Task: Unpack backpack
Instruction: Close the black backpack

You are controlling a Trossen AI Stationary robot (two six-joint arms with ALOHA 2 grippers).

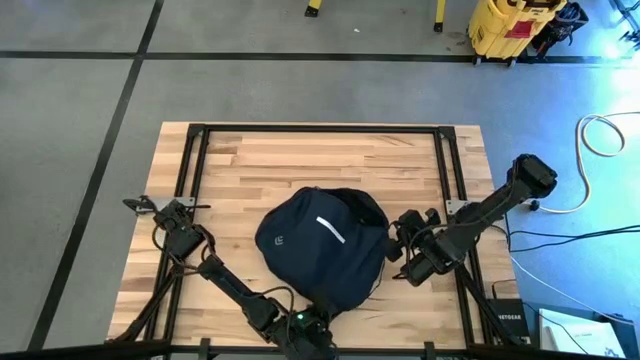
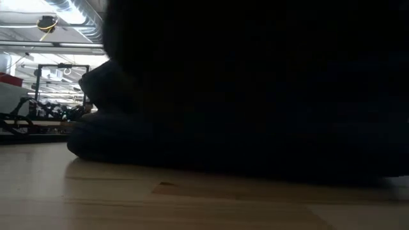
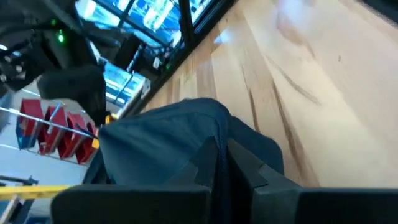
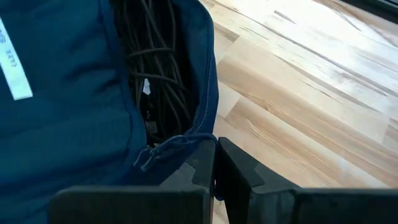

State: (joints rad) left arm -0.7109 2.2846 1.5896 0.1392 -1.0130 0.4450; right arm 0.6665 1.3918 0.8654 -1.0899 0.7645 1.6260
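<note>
The backpack (image 2: 255,96) fills most of the frame as a dark, rounded mass resting on the light wooden surface (image 2: 128,198). To its left, the room beyond shows ceiling lights and dark metal framing in the distance.

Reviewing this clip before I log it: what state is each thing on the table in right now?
backpack: lying on the table, opening agape toward the right arm, dark cords visible inside.
left gripper: shut, at the backpack's near edge, pinching fabric.
right gripper: shut on the rim of the backpack's opening.
</note>
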